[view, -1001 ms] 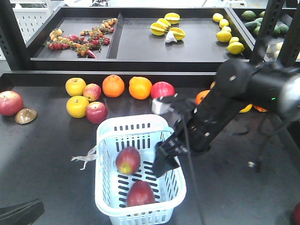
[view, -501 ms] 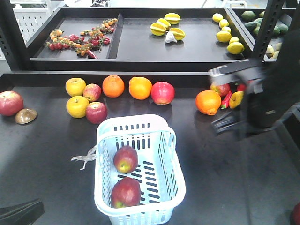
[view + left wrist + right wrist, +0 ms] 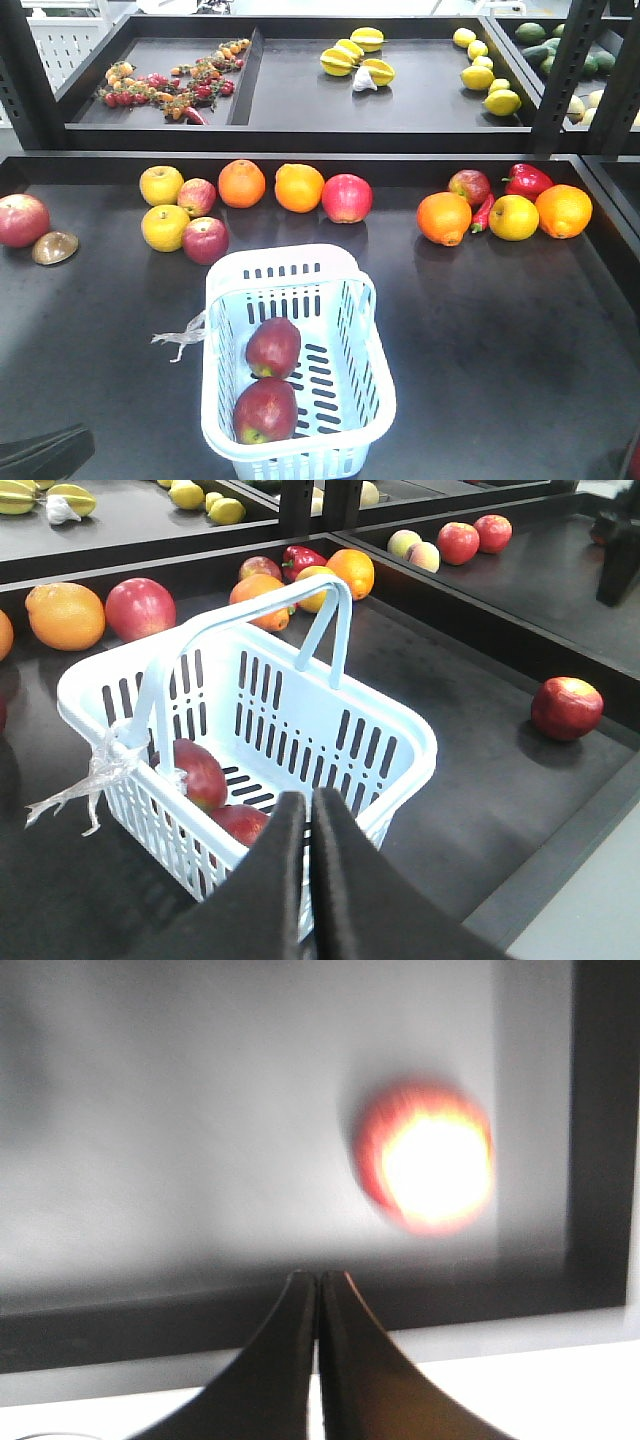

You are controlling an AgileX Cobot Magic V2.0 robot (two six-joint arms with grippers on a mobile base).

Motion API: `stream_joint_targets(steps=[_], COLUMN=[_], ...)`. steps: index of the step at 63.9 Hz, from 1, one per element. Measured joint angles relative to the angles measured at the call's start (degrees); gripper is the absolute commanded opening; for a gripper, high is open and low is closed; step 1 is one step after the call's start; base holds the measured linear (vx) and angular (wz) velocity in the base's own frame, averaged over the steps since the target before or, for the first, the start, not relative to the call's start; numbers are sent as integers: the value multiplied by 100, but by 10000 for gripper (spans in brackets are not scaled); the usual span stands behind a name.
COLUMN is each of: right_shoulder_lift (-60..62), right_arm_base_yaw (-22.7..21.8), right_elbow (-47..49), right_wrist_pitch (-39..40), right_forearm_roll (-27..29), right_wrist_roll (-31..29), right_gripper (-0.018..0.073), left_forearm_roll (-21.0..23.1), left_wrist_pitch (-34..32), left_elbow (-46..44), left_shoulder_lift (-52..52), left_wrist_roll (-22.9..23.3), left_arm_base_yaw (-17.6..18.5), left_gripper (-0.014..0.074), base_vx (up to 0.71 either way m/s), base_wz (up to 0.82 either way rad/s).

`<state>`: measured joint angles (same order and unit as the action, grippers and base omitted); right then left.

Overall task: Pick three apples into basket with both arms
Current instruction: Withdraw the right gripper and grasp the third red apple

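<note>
The pale blue-white basket (image 3: 290, 256) stands at the front middle of the black table. Two dark red apples lie in it, one (image 3: 273, 347) behind the other (image 3: 265, 409). In the left wrist view my left gripper (image 3: 308, 798) is shut and empty, just short of the basket's (image 3: 395, 717) near rim, and both apples (image 3: 200, 772) (image 3: 240, 822) show through it. My right gripper (image 3: 318, 1278) is also shut and empty, over a dark ledge. A blurred, glaring red apple (image 3: 428, 1157) lies beyond it to the right. Only my left gripper shows in the front view.
Behind the basket sit yellow apples (image 3: 165, 226), red apples (image 3: 347, 197), oranges (image 3: 300, 187) and a red pepper (image 3: 527, 180). A raised tray (image 3: 250, 90) holds lemons and small fruit. Black shelf posts (image 3: 565, 70) stand at the right. A red apple (image 3: 566, 707) lies at the table's front right corner.
The right arm, which hung over the basket a second ago, has swung away to the right and out of the front view. The two apples in the basket have shifted slightly.
</note>
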<state>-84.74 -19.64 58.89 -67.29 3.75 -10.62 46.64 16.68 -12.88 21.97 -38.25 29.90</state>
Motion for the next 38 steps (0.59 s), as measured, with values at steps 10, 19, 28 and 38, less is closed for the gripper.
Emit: stream_joint_targets(steps=[10,19,28,38], right_shoulder_lift=[0,-8,-175,-665], right_arm_base_yaw=[-108,-108,-108,-108], right_elbow=[-110,-117,-117,-117], right_wrist_pitch=[85,122,185,367], right_forearm_roll=[186,143,-176,-477], right_wrist_roll=[-330,-421,-332,-95], right_gripper=[393,684,725,705], left_forearm_roll=[0,0,0,0], left_wrist_pitch=[0,0,4,4], left_elbow=[0,0,0,0], left_shoulder_lift=[0,0,0,0], left_wrist_roll=[0,0,0,0], left_arm_base_yaw=[0,0,0,0], left_gripper=[-6,-6,-6,-6], base_vx=[0,0,0,0], base_wz=[0,0,0,0])
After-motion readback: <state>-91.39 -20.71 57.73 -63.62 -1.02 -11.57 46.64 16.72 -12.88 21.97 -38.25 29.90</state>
